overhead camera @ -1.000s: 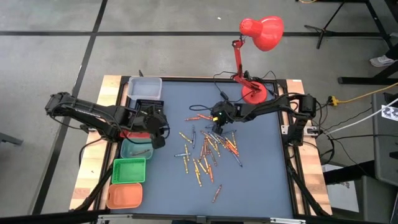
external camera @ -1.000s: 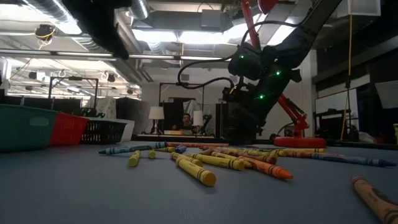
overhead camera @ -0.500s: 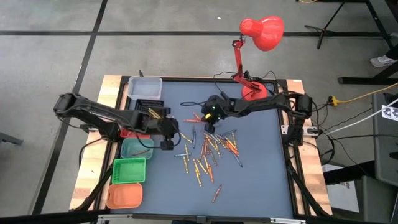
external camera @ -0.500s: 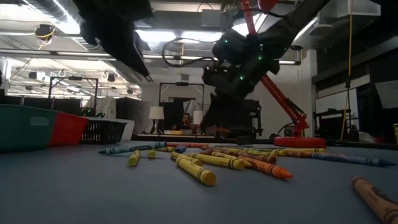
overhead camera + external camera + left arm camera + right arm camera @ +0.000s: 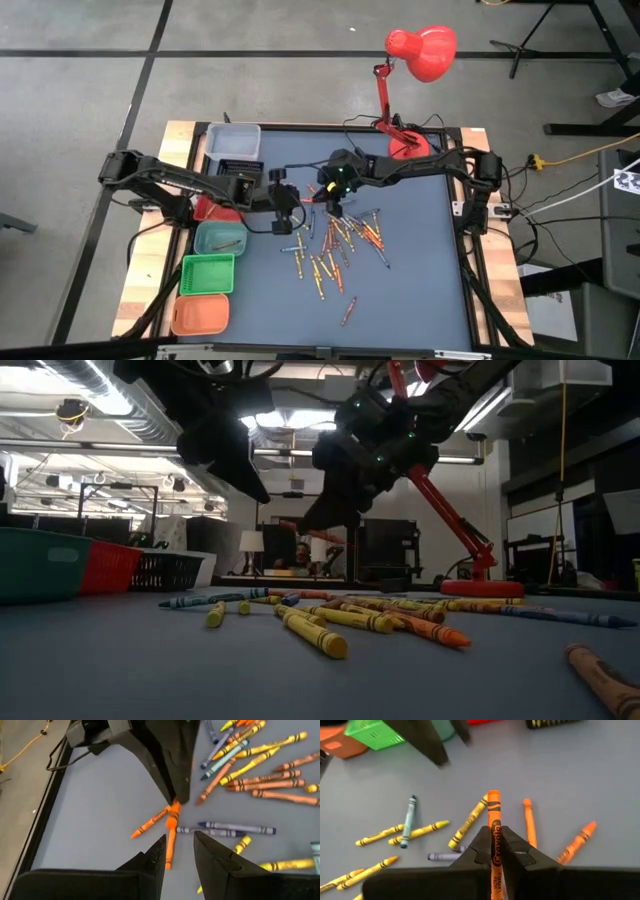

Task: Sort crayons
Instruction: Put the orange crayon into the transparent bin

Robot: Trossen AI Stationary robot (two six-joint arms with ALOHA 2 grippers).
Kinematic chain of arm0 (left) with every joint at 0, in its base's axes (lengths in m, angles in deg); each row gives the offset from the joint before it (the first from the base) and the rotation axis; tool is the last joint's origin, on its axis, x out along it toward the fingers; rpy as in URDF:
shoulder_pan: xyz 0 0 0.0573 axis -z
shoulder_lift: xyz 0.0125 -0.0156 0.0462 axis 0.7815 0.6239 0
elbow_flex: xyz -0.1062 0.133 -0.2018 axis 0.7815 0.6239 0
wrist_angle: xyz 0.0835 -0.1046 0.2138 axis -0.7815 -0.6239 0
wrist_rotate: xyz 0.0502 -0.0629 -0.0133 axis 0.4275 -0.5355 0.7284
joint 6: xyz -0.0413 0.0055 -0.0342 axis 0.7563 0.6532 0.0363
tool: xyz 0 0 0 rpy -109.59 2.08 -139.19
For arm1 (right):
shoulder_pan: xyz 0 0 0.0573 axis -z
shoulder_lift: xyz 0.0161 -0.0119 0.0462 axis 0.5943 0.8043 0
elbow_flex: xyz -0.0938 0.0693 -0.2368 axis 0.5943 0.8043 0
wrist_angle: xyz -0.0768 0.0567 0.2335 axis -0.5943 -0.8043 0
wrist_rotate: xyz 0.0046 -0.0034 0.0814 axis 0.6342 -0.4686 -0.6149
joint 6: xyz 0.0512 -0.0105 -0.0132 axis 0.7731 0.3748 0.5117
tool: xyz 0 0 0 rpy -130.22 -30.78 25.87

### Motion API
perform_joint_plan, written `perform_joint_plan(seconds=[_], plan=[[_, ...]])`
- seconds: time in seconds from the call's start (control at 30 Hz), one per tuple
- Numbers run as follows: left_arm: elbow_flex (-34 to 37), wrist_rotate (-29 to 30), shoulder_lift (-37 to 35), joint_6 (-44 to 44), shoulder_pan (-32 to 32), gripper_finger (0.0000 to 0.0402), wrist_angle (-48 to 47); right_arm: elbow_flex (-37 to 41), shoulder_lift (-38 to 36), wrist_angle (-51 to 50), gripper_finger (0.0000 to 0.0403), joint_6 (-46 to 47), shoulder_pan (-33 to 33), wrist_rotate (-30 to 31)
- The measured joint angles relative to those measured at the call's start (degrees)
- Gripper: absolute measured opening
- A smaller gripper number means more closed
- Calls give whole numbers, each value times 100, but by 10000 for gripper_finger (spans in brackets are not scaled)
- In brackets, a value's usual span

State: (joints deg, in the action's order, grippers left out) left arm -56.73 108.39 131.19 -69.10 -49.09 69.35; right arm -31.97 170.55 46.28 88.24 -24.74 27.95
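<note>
Several crayons point(image 5: 335, 240) lie scattered on the blue-grey table top, and they also show in the low view point(image 5: 340, 615). My right gripper point(image 5: 333, 198) hangs above the far left of the pile, shut on an orange crayon point(image 5: 493, 812). My left gripper point(image 5: 288, 205) is open and empty just to its left, above the table. In the left wrist view my left gripper's gap point(image 5: 179, 851) faces the held crayon's free end point(image 5: 174, 809). Two orange crayons point(image 5: 169, 837) and a purple one point(image 5: 235, 827) lie on the table below. My right gripper pinches the orange crayon's wrapped body point(image 5: 494, 834) between its two fingers. The crayon lies along the fingers, and its free end point(image 5: 493, 797) sticks out past the fingertips. The fingers slant down from the table's right side. The crayon is lifted clear of the table.
A row of bins runs along the table's left edge: grey point(image 5: 233, 140), black point(image 5: 236, 168), red point(image 5: 208, 208), teal point(image 5: 220, 238), green point(image 5: 207, 273) and orange point(image 5: 200, 315). A red desk lamp point(image 5: 408, 150) stands at the far right. The table's near right part is bare.
My left gripper has gone from over the bins toward the table's right, up to my right gripper. My right gripper has risen from the pile with the orange crayon and gone a little toward the table's left and far edge.
</note>
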Motion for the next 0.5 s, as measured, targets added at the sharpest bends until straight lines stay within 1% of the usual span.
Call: perform_joint_plan(seconds=[0.17,0.4,0.5], plan=[[0,-408,6,-50,-81,84,106,0,0,400,15,-170,-208,-2],[0,-499,6,-52,-79,84,132,-2,-7,784,15,-406,-394,24],[0,-702,6,-50,-75,84,126,-2,-11,777,15,-432,-428,34]])
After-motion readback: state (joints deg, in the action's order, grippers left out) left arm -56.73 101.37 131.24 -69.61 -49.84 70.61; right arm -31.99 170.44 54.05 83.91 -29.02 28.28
